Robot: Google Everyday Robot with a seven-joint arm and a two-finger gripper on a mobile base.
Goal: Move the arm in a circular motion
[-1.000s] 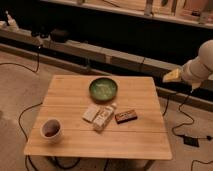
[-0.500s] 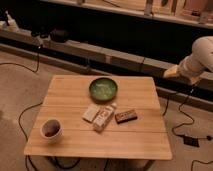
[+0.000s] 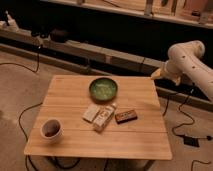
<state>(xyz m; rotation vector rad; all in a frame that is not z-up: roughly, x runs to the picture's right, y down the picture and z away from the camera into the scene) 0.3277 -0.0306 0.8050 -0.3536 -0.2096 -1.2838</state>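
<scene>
The white arm (image 3: pixel 187 60) of thick rounded segments with small dark dots comes in from the right edge and bends above the table's far right corner. Its pale yellowish end piece, the gripper (image 3: pixel 157 74), points left and hangs just past the right edge of the wooden table (image 3: pixel 70 97), above floor level and apart from everything on it. Nothing is seen in the gripper.
On the table stand a green bowl (image 3: pixel 103 89), a white cup (image 3: pixel 51 129), a pale small box (image 3: pixel 91 113), a carton (image 3: pixel 104 118) and a brown snack bar (image 3: pixel 126 116). Cables (image 3: pixel 186 120) trail on the floor at right. Dark shelving (image 3: pixel 100 30) runs behind.
The arm has moved to the left and its gripper has come down: the elbow has risen and the end piece has come closer to the table's far right corner.
</scene>
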